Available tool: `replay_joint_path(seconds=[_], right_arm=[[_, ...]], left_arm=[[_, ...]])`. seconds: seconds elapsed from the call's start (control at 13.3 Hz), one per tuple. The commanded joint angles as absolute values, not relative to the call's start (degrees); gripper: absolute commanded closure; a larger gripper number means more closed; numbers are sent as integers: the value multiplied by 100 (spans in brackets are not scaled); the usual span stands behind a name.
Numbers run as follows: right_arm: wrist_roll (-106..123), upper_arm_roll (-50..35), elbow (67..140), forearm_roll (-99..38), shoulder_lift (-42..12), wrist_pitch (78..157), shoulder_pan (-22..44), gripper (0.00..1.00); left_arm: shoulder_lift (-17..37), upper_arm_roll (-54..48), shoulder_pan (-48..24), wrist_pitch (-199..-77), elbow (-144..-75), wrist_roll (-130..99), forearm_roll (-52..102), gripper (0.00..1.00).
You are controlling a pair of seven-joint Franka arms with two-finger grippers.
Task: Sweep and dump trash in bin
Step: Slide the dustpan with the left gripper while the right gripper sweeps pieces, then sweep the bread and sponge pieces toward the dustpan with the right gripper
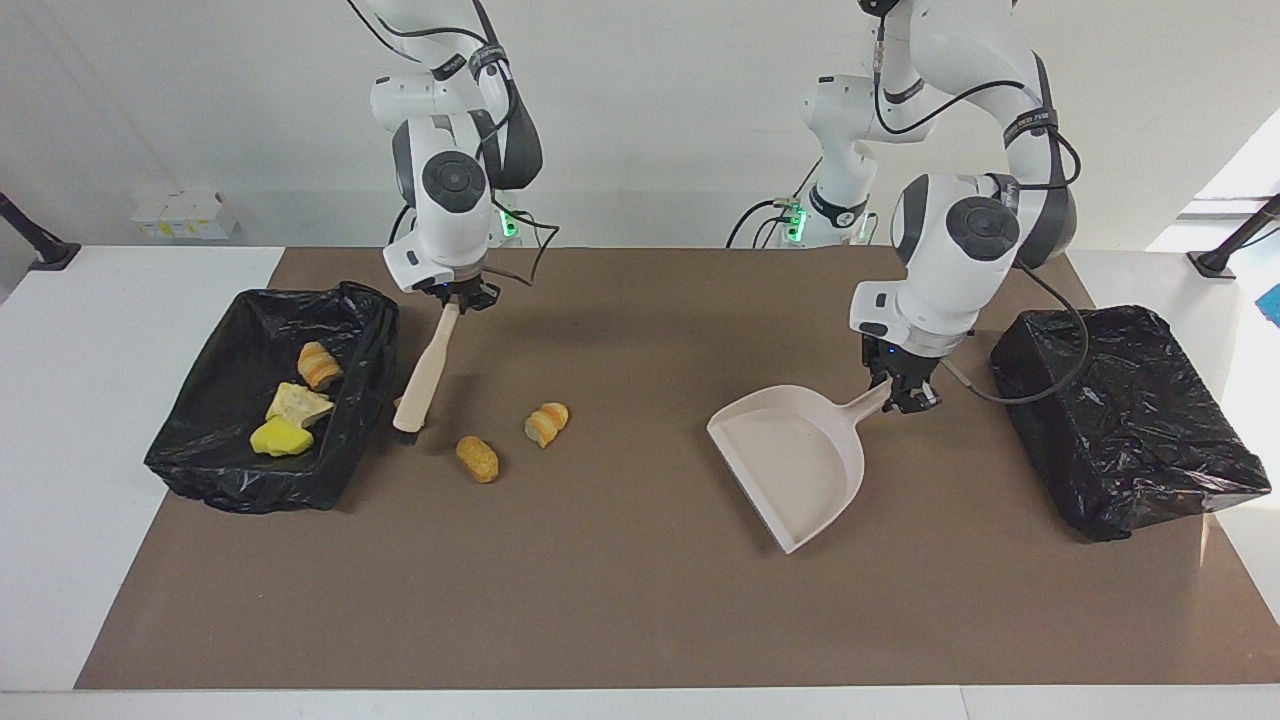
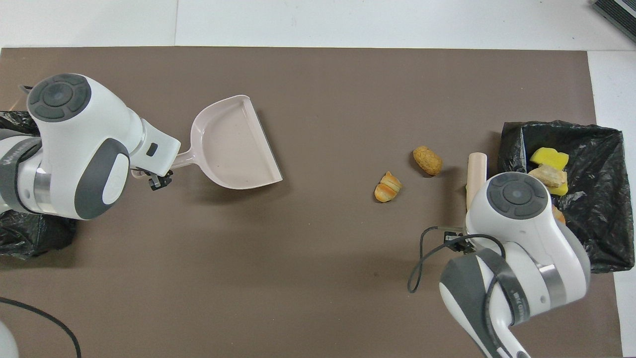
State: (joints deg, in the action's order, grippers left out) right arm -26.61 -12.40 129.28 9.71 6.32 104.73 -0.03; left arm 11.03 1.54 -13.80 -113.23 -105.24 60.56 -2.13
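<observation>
A: Status? Your right gripper [image 1: 458, 296], upper left of the facing frame, is clamped on the brush [image 1: 421, 378]; its bristles rest beside the lined bin [image 1: 225, 470].

B: Left gripper [image 1: 905, 392], right of centre, grips the dustpan [image 1: 790, 462] by its handle.

A: Trash?

B: Three lumps [image 1: 478, 458] [image 1: 547, 422] loose left of centre; four more [image 1: 290, 408] lie in the bin.

A: Turn the pan's mouth toward the lumps, lip flat on the mat [image 1: 620, 600], then sweep low and slow.

1. The white table [image 1: 60, 500] carries a brown mat [image 1: 620, 600].
2. On the mat: two black-lined bins [image 1: 355, 340] [image 1: 1120, 420], an orange-brown lump [image 1: 478, 458], a yellow lump, and a striped bread-like lump [image 1: 546, 422].
</observation>
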Motion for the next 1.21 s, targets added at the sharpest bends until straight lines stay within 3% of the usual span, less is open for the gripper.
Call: replay_joint_path(seconds=[0.0, 0.45, 0.83, 1.13], right_arm=[[-2145, -1310, 13087, 1124, 712, 10679, -343, 100], [-2118, -1336, 13263, 1389, 510, 11118, -404, 100], [-2223, -1345, 13070, 607, 492, 11171, 815, 100], [-2670, -1362, 12491, 308, 334, 11066, 1379, 100]], left_arm=[[757, 97, -1301, -11355, -10941, 6748, -114, 100], [615, 88, -1476, -11873, -11478, 6909, -114, 100], [650, 88, -1696, -12164, -11566, 6400, -114, 100], [756, 88, -1960, -12234, -11610, 6276, -114, 100]])
